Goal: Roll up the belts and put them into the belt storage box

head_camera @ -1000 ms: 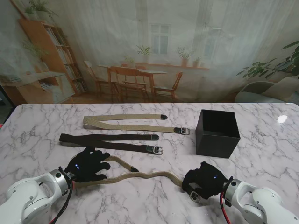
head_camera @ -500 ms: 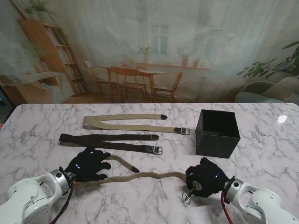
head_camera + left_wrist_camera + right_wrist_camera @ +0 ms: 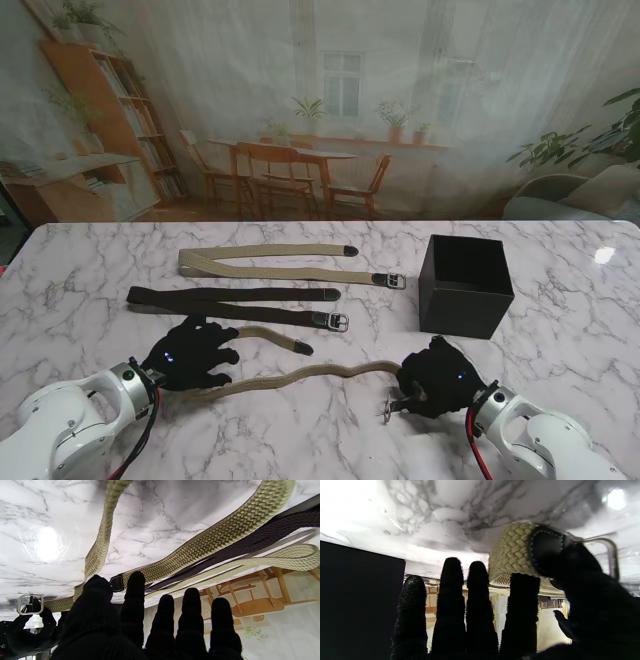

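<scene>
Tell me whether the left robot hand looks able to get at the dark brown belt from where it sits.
Probably yes. The dark brown belt lies just beyond the left robot hand, with only a strand of the beige belt between them, flat on the table. That hand is open, hovering over the beige belt.

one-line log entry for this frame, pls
phase: rolling start | right hand: shut on near belt buckle end | left hand: flat over belt | box: no belt visible inside | other belts: untouched
</scene>
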`<action>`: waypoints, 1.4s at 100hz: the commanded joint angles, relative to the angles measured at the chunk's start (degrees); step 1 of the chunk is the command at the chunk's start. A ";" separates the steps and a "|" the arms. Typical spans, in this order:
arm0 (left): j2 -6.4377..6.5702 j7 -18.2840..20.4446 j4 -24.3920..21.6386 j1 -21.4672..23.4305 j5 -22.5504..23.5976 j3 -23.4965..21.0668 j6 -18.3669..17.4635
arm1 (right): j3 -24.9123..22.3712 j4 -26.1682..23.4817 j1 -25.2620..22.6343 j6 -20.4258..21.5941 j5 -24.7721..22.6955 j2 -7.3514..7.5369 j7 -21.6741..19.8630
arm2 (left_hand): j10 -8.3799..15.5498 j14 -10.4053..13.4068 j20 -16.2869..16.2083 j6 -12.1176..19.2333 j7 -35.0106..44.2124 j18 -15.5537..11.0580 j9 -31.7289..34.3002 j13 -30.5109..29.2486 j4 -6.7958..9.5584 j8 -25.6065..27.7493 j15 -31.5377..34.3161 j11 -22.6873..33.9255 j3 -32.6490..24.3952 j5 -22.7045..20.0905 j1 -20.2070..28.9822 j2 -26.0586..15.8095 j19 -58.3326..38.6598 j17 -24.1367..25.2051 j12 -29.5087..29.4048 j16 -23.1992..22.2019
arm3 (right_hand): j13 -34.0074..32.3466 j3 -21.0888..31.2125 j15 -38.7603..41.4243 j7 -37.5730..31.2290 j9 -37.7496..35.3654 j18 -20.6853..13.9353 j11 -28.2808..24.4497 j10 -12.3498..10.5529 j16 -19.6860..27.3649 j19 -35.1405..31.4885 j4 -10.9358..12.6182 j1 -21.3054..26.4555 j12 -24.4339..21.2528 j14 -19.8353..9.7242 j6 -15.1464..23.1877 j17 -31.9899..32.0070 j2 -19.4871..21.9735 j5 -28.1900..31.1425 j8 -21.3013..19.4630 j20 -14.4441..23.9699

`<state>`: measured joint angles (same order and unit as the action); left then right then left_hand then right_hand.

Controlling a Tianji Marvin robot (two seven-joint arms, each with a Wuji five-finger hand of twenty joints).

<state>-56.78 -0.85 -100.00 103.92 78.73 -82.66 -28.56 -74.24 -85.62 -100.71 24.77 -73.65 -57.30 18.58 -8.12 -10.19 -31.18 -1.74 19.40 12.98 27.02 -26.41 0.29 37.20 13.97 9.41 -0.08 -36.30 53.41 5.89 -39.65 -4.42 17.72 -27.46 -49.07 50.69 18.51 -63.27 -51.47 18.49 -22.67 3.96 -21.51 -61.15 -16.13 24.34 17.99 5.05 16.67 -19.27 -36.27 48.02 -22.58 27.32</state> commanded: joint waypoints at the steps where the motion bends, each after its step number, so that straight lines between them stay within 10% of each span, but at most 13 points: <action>1: -0.09 0.87 0.11 0.00 -0.11 0.23 0.24 | 0.26 0.22 -0.13 -0.37 0.30 -0.26 -0.25 | -0.89 -0.55 0.66 -1.07 0.26 1.84 -2.57 1.74 -1.03 0.36 -1.01 -1.11 0.79 -0.41 -0.14 -2.29 1.85 1.36 -0.59 0.46 | 0.89 2.30 -2.52 -4.94 3.57 2.32 -2.35 0.96 1.26 0.20 0.43 2.36 1.88 1.52 1.91 -0.57 -0.49 -1.08 -0.58 -0.65; 40: -0.09 0.80 0.28 -0.03 -0.17 0.30 0.31 | 2.19 2.49 1.11 -1.68 2.16 -0.76 2.99 | -0.86 -0.49 0.65 -1.07 0.28 1.82 -2.62 1.80 -1.02 0.35 -1.02 -1.12 0.78 -0.48 -0.12 -2.30 1.98 1.37 -0.58 0.46 | -9.50 7.45 6.10 -4.91 -18.04 1.45 -17.57 -7.34 -4.05 -2.12 0.16 6.61 10.29 -5.83 3.90 -3.75 -0.35 -11.85 -2.23 -0.10; 56: -0.08 0.68 0.38 -0.12 -0.16 0.40 0.25 | 2.78 3.62 1.71 -1.61 1.46 -0.63 5.63 | -0.86 -0.54 0.65 -0.99 0.33 1.79 -2.64 1.74 -1.02 0.39 -0.98 -1.10 0.77 -0.46 -0.05 -2.24 2.02 1.36 -0.56 0.44 | -11.74 11.11 7.97 10.27 -23.41 -0.05 -21.23 -10.31 -5.29 -3.28 2.67 6.52 9.57 -7.54 -1.02 -5.29 1.00 -17.17 7.46 -0.13; 69: -0.07 0.75 0.43 -0.18 -0.22 0.51 0.24 | 2.94 3.94 1.91 -1.33 1.20 -0.53 5.85 | -0.84 -0.49 0.65 -1.00 0.33 1.81 -2.62 1.81 -1.02 0.39 -1.00 -1.09 0.79 -0.43 -0.09 -2.25 2.06 1.38 -0.56 0.45 | -12.96 12.46 8.87 25.28 -25.27 -0.40 -22.20 -9.14 -6.12 -3.74 4.32 6.88 9.99 -7.55 -1.73 -5.56 1.44 -29.62 6.81 -0.48; 91: -0.06 0.69 0.45 -0.15 -0.18 0.54 0.23 | 3.40 4.35 2.11 -1.46 1.87 -0.68 5.94 | -0.91 -0.49 0.64 -1.02 0.38 1.84 -2.60 1.72 -1.00 0.40 -0.98 -1.07 0.71 -0.49 0.11 -2.04 2.09 1.37 -0.56 0.45 | -18.24 13.95 13.05 23.83 -27.65 -0.45 -25.64 -5.66 -8.11 -5.95 9.32 8.83 12.08 -5.40 4.07 -8.55 5.08 -40.16 9.67 0.01; 104: -0.06 0.69 0.42 -0.09 -0.13 0.50 0.27 | 3.49 4.29 2.12 -1.21 2.95 -0.90 5.08 | -0.84 -0.52 0.64 -1.03 0.42 1.88 -2.62 1.78 -1.01 0.43 -0.99 -1.05 0.70 -0.46 0.21 -2.05 2.11 1.38 -0.55 0.44 | -18.34 12.70 13.56 18.75 -28.48 -0.93 -26.48 -4.56 -8.24 -6.16 9.17 10.80 13.07 -5.10 8.81 -8.89 8.07 -26.36 7.99 -0.20; 108: -0.06 0.68 0.41 -0.08 -0.12 0.49 0.26 | 3.39 4.12 2.09 -0.96 3.13 -0.91 4.60 | -0.82 -0.48 0.64 -0.99 0.42 1.84 -2.64 1.76 -1.04 0.43 -0.98 -1.05 0.78 -0.44 0.05 -2.08 2.11 1.38 -0.55 0.44 | -17.96 11.69 13.17 17.68 -28.90 -2.19 -25.56 -4.43 -8.12 -5.86 7.51 11.09 13.40 -5.71 6.57 -8.70 7.51 -16.66 7.44 -0.55; 113: -0.06 0.67 0.41 -0.06 -0.10 0.47 0.26 | 3.43 4.12 2.15 -0.72 3.07 -0.87 4.49 | -0.87 -0.51 0.65 -0.99 0.44 1.83 -2.65 1.77 -1.03 0.43 -0.99 -1.05 0.75 -0.48 0.09 -2.08 2.15 1.42 -0.56 0.45 | -18.00 10.20 12.80 10.68 -30.43 -4.30 -23.56 -5.04 -8.08 -5.86 1.60 11.82 12.81 -7.27 2.68 -8.86 3.63 -9.70 16.15 -0.65; 121: -0.07 0.65 0.43 -0.04 -0.13 0.46 0.31 | 3.44 4.07 2.26 -0.42 3.00 -0.86 4.48 | -0.79 -0.52 0.66 -0.98 0.43 1.85 -2.67 1.76 -1.02 0.43 -0.99 -1.06 0.72 -0.43 0.18 -2.10 2.18 1.46 -0.57 0.45 | -18.24 9.32 11.54 3.59 -32.06 -6.84 -21.44 -6.49 -7.40 -5.47 0.33 9.58 11.45 -9.83 -4.34 -9.10 0.32 -1.05 20.58 -1.17; 135: -0.07 0.71 0.42 -0.04 -0.16 0.44 0.32 | 2.96 3.35 2.21 0.58 3.41 -0.88 2.94 | -0.79 -0.49 0.66 -0.97 0.41 1.84 -2.62 1.79 -1.03 0.40 -1.02 -1.03 0.78 -0.44 -0.01 -2.21 2.20 1.45 -0.56 0.46 | -19.03 7.79 9.87 6.67 -32.29 -9.90 -18.99 -8.85 -5.55 -6.21 0.80 -0.15 6.16 -11.78 -12.72 -9.61 0.20 7.64 14.36 -2.77; 140: -0.08 0.72 0.39 -0.07 -0.18 0.41 0.29 | 2.42 2.54 1.90 1.40 3.73 -0.90 1.45 | -0.82 -0.52 0.67 -1.13 0.37 1.86 -2.67 1.77 -1.04 0.36 -1.01 -1.06 0.81 -0.42 -0.16 -2.36 2.23 1.48 -0.57 0.46 | -18.21 6.75 9.02 14.71 -32.30 -10.07 -14.42 -9.01 -4.88 -6.23 6.30 -5.20 3.17 -11.45 -15.33 -9.07 1.95 9.48 6.18 -3.25</action>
<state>-56.79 -0.94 -99.61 103.78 78.63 -82.33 -28.40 -71.12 -81.76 -98.41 25.06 -70.17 -58.16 22.26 -8.12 -10.19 -31.18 -1.75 19.40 12.99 26.33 -26.37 0.29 37.20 13.97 9.25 -0.08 -36.30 53.41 5.88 -38.95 -3.97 17.68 -27.46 -67.73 58.33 29.78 -51.73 -81.30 10.18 -42.61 -1.23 -27.44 -66.35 -14.24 24.20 24.17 -0.63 10.91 -28.92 -35.62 51.73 -9.04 25.23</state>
